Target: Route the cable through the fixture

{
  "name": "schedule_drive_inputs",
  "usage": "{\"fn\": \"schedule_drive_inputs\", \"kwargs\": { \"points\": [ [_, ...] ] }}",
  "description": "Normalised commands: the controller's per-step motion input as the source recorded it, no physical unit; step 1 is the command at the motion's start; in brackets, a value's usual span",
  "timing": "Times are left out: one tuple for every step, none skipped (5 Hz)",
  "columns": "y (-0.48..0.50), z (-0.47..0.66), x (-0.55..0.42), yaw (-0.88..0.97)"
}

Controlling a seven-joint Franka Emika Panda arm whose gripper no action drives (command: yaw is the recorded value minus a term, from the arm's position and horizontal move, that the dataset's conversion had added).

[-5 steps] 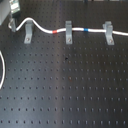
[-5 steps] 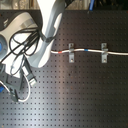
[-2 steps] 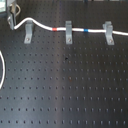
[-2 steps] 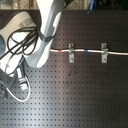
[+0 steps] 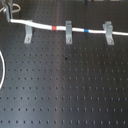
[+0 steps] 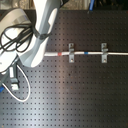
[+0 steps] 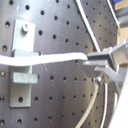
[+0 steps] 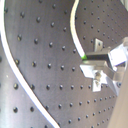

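The white cable runs left to right along the back of the board, with a red band and a blue band. It passes three grey fixtures: left, middle and right. In the first wrist view the cable crosses the left fixture and ends in my gripper, which is shut on it. My gripper is at the first exterior view's top left. In the second exterior view my arm hides the gripper and the left fixture.
The black perforated board fills both exterior views. A slack loop of cable lies at the first exterior view's left edge and shows below my arm in the second exterior view. Black hoses hang on the arm.
The cable's left end, humped before, now lies straighter past the left fixture. The arm has shifted slightly in the second exterior view.
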Motion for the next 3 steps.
{"fn": "schedule_drive_inputs", "kwargs": {
  "points": [
    [-0.252,0.06,0.144,0.42],
    [-0.284,0.00,-0.057,0.23],
    [-0.179,-0.27,-0.005,0.02]
  ]
}}
